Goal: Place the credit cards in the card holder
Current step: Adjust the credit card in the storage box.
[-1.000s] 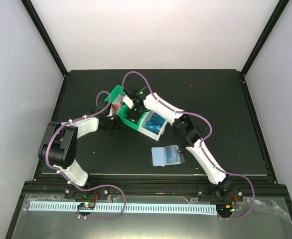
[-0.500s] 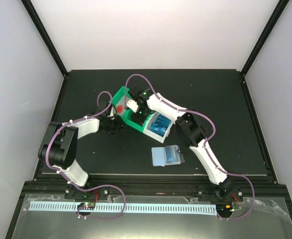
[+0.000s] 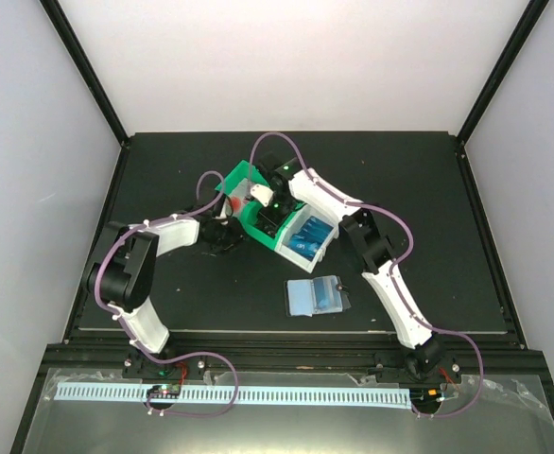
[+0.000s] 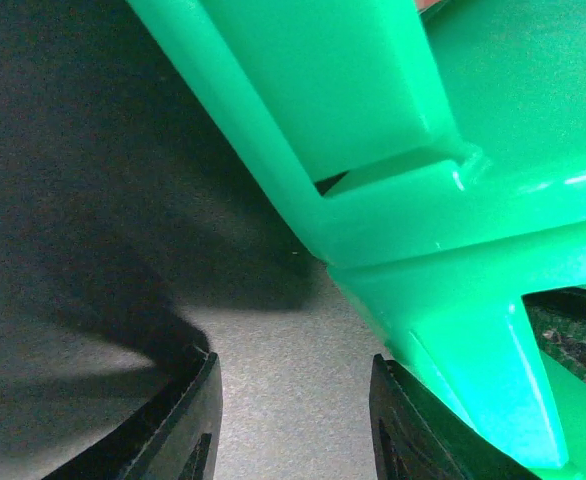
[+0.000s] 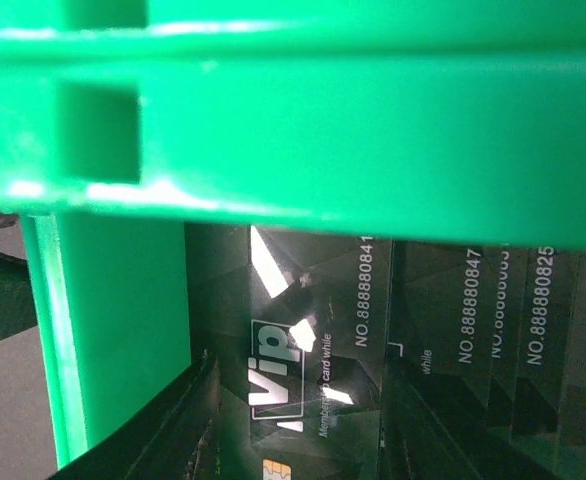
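Note:
Several dark credit cards (image 5: 318, 300) with pale "Vip" print stand in a row inside the green bin (image 5: 323, 130). My right gripper (image 5: 298, 400) reaches into that bin (image 3: 242, 182), open, its fingers on either side of the front card. More blue cards (image 3: 307, 236) lie in the white bin (image 3: 294, 253) joined to it. The card holder (image 3: 305, 297) lies open on the table nearer the arms, a blue card (image 3: 329, 291) on its right half. My left gripper (image 4: 293, 368) is open over bare table, its right finger against the green bin (image 4: 423, 200); in the top view it (image 3: 225, 234) sits at the bin's left side.
The green and white bins sit mid-table, skewed. Black frame posts stand at the table's corners, with pale walls behind them. Purple cables loop over both arms.
The green and white bins have slid to the right and turned. Both grippers moved right with them. The card holder has not moved.

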`<state>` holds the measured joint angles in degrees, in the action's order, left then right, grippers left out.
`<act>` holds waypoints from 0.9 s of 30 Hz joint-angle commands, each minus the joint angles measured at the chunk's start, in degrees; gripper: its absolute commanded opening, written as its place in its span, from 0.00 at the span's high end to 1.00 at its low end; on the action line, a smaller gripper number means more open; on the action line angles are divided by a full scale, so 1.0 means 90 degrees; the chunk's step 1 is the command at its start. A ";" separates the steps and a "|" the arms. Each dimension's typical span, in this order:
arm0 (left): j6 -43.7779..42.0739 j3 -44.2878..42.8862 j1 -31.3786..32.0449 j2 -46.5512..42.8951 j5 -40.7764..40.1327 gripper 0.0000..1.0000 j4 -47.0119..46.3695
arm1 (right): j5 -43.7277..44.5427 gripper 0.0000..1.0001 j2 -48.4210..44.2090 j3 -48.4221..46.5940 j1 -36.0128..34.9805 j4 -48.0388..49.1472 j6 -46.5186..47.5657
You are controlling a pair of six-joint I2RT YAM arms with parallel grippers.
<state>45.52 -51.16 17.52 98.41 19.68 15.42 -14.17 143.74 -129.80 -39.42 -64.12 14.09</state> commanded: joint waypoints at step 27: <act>0.0198 -0.0471 0.0339 0.0318 -0.0128 0.57 -0.0014 | -0.2157 0.65 -0.0662 -0.0013 0.0281 -0.0853 0.0212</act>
<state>47.00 -53.54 20.03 100.14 18.74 16.47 -32.49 140.79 -130.54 -36.80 -70.94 15.40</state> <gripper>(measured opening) 0.433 0.330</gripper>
